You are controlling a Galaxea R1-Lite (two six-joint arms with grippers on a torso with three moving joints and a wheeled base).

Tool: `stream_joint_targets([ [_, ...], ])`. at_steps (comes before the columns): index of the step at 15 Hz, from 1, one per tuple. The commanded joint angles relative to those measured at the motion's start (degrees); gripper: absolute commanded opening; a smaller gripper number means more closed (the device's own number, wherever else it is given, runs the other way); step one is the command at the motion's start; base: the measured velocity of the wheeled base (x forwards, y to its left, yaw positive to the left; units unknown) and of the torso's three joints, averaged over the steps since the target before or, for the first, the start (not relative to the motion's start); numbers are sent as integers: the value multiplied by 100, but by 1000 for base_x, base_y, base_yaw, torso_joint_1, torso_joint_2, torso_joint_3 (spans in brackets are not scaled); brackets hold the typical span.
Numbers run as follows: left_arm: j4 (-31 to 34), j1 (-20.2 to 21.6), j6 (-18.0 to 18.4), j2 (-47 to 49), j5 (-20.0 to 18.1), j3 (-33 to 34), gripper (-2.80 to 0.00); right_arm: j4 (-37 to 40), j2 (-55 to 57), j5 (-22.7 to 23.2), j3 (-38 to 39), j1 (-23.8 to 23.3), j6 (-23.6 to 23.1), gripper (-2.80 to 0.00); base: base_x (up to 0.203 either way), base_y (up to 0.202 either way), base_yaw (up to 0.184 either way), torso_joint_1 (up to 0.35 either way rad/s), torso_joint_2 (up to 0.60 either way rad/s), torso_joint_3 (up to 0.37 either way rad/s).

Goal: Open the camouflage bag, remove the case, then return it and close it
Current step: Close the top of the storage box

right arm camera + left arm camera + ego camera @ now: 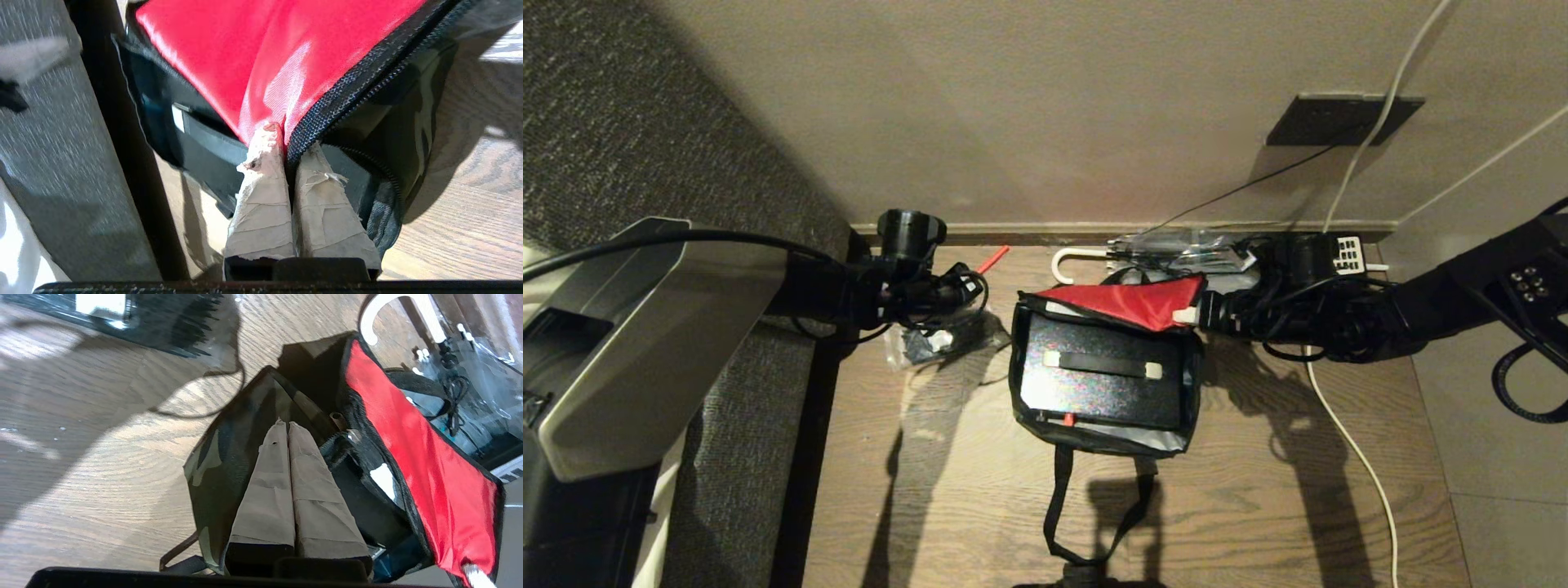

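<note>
A: Red lining up. Flap (1139, 300) of the camouflage bag (1104, 441) is lifted at the wall side of the wooden floor (1258, 506). Right gripper (1191, 315) has its taped fingers (261, 212) pinched on the flap's zipper edge (347, 98), at the corner.

B: And the case?

A: The case (1107, 380) lies flat inside the open bag, strap handle (1101, 364) on top, red latch (1067, 420) toward the robot. Not yet lifted out, or already returned; can't tell which from this.

B: Left side?

A: Left gripper (288, 428) pressed together, holding nothing, hovering just over the bag's left end. In the head view it sits near the clear packet (931, 343).

B: So which step?

A: Judgement: flap work, either holding the bag open or starting to close it. If opening, next calls for keeping the flap clear while the left goes for the strap handle. If closing, carry the flap over the case and toward the robot without snagging.
</note>
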Motion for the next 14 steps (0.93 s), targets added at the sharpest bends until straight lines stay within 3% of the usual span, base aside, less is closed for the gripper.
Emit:
stream_joint_targets([
  [1, 4, 18, -29, 39, 0, 2, -280, 32, -31, 19, 23, 27, -33, -280, 0, 0, 0, 0, 0, 0],
  [8, 18, 1, -42, 333, -34, -266, -280, 63, 20, 19, -14, 36, 126, -280, 0, 0, 0, 0, 0, 0],
  [9, 22, 1, -31, 392, -38, -294, -280, 74, 42, 19, -37, 36, 150, -269, 0, 0, 0, 0, 0, 0],
  [10, 19, 1, -30, 413, -55, -295, -280, 80, 61, 19, -42, 36, 152, 0, 0, 0, 0, 0, 0, 0],
  [14, -27, -35, -39, 571, -62, -329, -280, -5, 135, 19, 7, 36, 152, 0, 0, 0, 0, 0, 0, 0],
])
